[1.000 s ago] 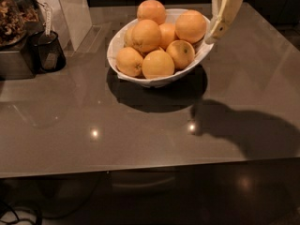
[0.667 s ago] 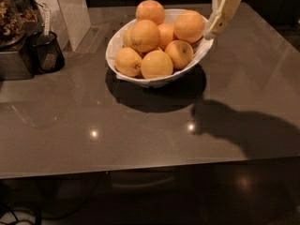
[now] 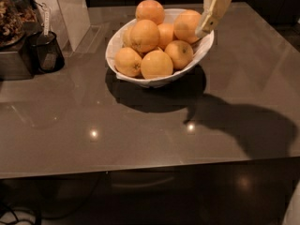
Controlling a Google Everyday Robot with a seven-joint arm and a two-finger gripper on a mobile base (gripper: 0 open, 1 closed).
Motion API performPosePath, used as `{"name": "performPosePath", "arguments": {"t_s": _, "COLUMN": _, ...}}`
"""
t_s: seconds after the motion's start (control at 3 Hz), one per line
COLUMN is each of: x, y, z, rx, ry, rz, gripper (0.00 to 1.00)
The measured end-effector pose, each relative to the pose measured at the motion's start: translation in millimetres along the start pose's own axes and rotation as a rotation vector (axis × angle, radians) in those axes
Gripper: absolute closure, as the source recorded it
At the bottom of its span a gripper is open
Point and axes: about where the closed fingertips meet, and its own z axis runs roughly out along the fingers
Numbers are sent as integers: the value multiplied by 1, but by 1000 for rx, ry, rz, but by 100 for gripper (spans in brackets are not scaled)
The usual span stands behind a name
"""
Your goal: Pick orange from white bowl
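— Stock, largest first?
— Table (image 3: 140,125); white bowl (image 3: 159,81); orange (image 3: 186,25), on the pile's right side. Firm, round, likely to roll: you grip across its widest part.
— Gripper?
— Gripper (image 3: 202,31) just beside that orange; grip state cannot be told.

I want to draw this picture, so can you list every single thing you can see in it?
oranges: at least seven, orange, piled in the white bowl
white bowl: one, glossy white, toward the back middle of the table
black cup: one, black, left side of the table, a white strip sticking up from it
white panel: one, white, standing behind the cup
table: one, shiny grey-brown, under everything
gripper: one, cream, upper right, at the bowl's right rim beside an orange
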Motion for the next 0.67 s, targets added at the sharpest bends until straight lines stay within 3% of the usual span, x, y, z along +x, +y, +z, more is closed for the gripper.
{"name": "performPosePath", "arguments": {"t_s": 0.33, "x": 1, "y": -14, "z": 31, "rx": -43, "ry": -42, "rz": -30, "gripper": 0}}
{"name": "performPosePath", "arguments": {"t_s": 0.67, "x": 0, "y": -20, "z": 34, "rx": -30, "ry": -46, "rz": -30, "gripper": 18}}
